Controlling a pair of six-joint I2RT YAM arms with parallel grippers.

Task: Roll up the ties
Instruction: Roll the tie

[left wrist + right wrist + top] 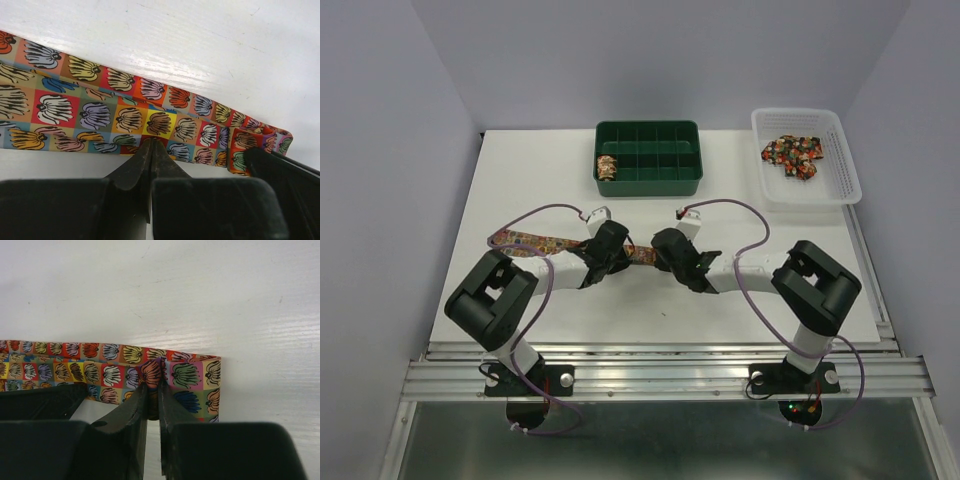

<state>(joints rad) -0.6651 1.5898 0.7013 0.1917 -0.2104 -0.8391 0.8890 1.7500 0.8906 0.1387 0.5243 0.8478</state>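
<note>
A long patchwork tie (pixel 535 241) lies flat on the white table, running left from the two grippers. My left gripper (pixel 603 256) is shut, its tips pinching the tie's near edge (pixel 151 142). The tie (pixel 95 112) stretches away to the left in the left wrist view. My right gripper (pixel 663 252) is shut on the tie's folded end, and a pucker of fabric is squeezed between its fingertips (pixel 160 377). The folded end (pixel 192 377) stands doubled over on the table. A rolled tie (pixel 607 167) sits in a left compartment of the green tray (pixel 680 183).
The green compartment tray stands at the back centre. A white basket (pixel 840 170) at the back right holds a heap of loose ties (pixel 792 153). Grey walls close in the table on the left, right and back.
</note>
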